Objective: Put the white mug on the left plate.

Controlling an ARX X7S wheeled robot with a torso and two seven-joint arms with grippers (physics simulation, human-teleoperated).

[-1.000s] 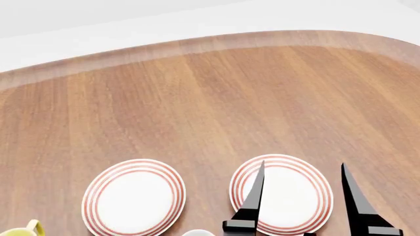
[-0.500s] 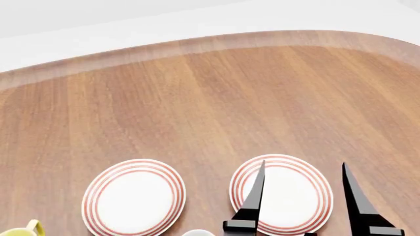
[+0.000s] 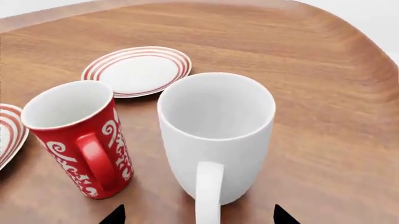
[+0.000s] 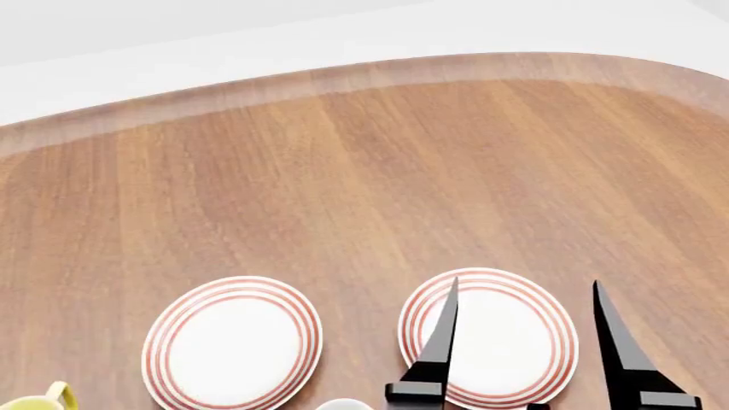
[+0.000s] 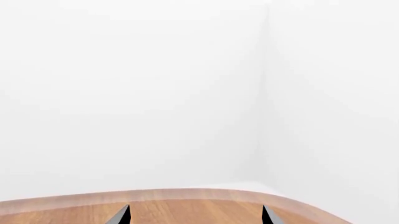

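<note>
The white mug (image 3: 215,130) stands upright on the wooden table in the left wrist view, its loop handle (image 3: 209,196) facing the camera. My left gripper (image 3: 198,217) is open, with a fingertip on either side of the handle and well apart from it. In the head view the left plate (image 4: 231,343) lies flat near the front, and only a sliver of a white rim (image 4: 341,404) shows at the bottom edge. My right gripper (image 4: 527,346) is open and empty above the right plate (image 4: 501,333).
A red patterned mug (image 3: 78,135) stands close beside the white mug. Two ringed plates show in the left wrist view, one beyond the mugs (image 3: 138,70) and one at the edge (image 3: 6,135). A yellow mug handle (image 4: 60,395) peeks in at the front left.
</note>
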